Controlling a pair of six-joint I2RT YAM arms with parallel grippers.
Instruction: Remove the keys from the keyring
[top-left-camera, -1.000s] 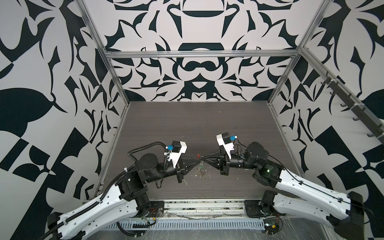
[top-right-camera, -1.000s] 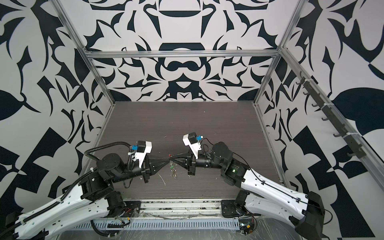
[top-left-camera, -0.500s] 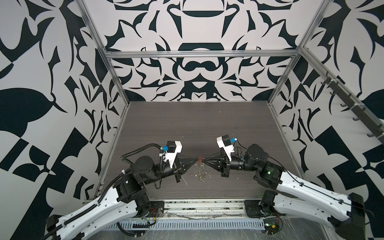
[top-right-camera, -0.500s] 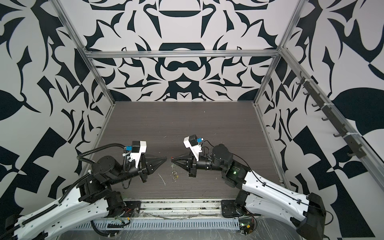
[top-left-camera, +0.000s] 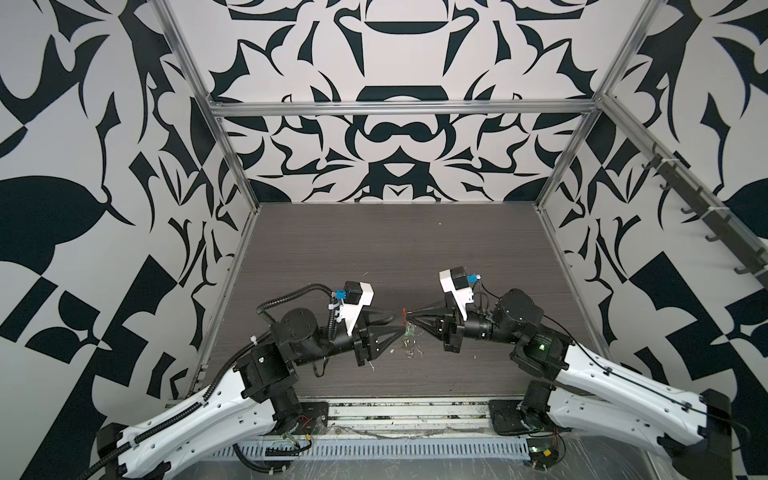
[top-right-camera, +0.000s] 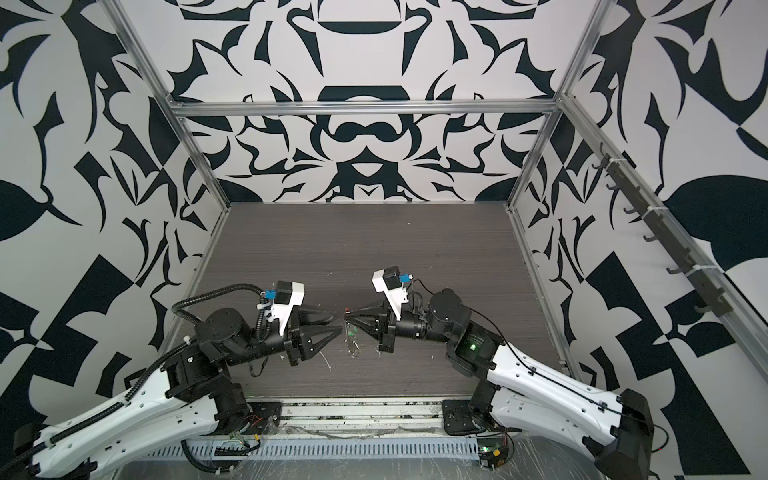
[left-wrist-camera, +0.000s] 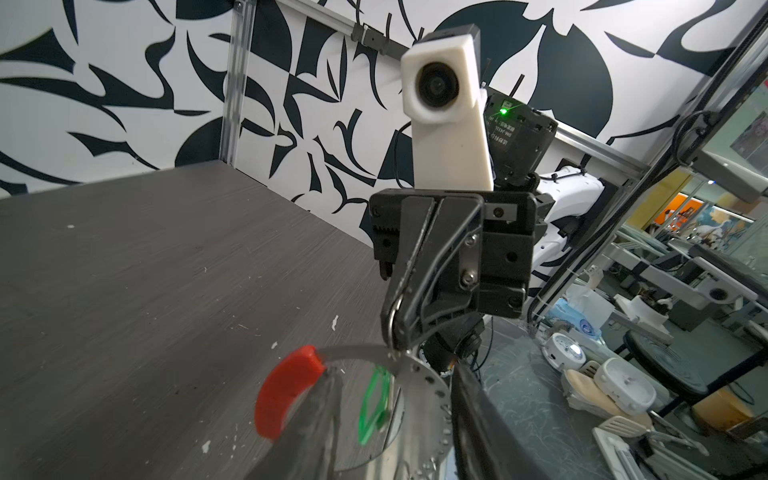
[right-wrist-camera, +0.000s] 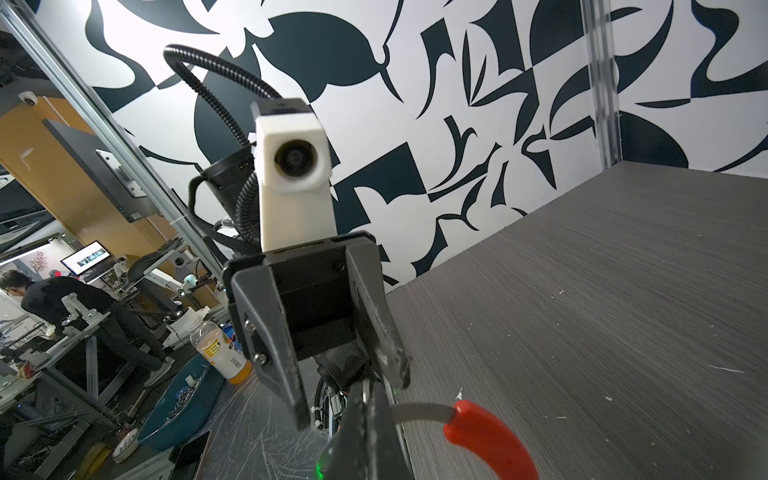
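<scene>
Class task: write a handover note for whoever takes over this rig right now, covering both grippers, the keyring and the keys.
Left gripper: jaws open, close to the keyring, gripping nothing.
Right gripper: shut on the keyring wire beside the red sleeve.
Green tag hangs by the hoop; keys show just under it in a top view, on or off the ring unclear.
Done: keyring gripped.
Left: get the keys off.

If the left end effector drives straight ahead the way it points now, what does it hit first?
Most likely the large, thin grey wire keyring with a red plastic sleeve, pinched by the shut right end effector, which directly faces the open left end effector. Exact depth is unclear.
</scene>
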